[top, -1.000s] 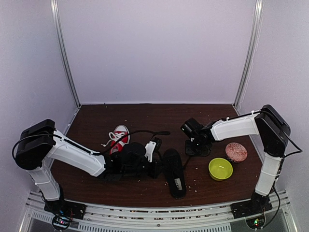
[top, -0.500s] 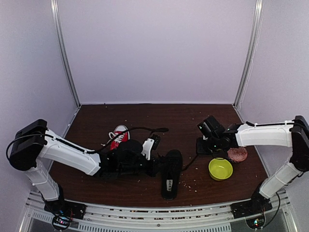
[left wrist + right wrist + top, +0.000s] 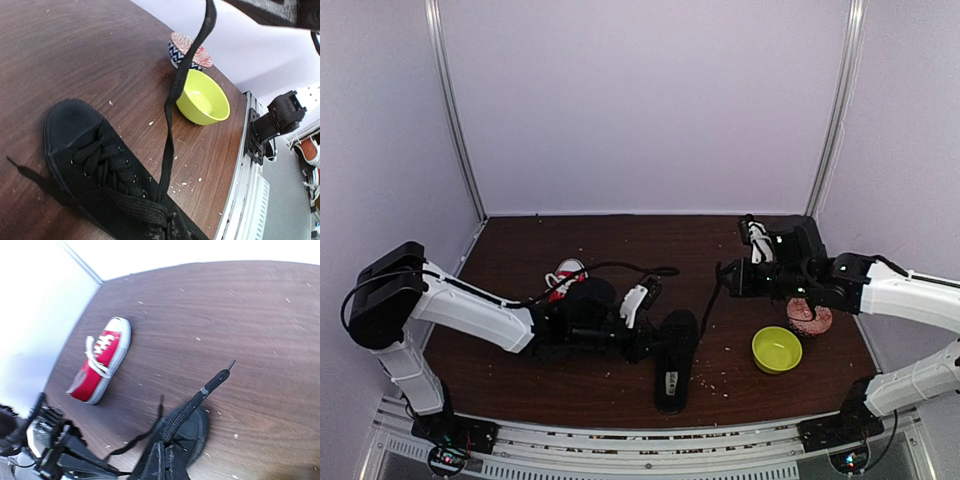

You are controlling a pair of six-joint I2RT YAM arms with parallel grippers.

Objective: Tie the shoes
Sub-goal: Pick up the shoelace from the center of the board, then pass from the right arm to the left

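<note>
Since a second ago, the left gripper [image 3: 642, 342] has hardly shifted at the black shoe's [image 3: 672, 365] left side. The shoe's heel end has swung toward the lower left of the top view. The right arm, reaching in over the table before, has drawn back to the right, its elbow now out past the right edge of the top view. The right gripper [image 3: 723, 277] has climbed, drawing the black lace [image 3: 172, 100] up off the wood, and the arm now partly covers the patterned bowl [image 3: 810, 318].

The left gripper's jaws are closed; what they pinch, if anything, is hidden against the dark shoe. The red sneaker [image 3: 567, 277] lies left of centre, half behind the left arm, its long axis running lower left to upper right and its white toe toward the back wall. The black shoe lies at centre, nearly upright in the frame, toe at the top, heel toward the arm bases. The right gripper's fingers are clamped tight on the lace near its free end. The green bowl [image 3: 776, 350] sits right of the shoe.
</note>
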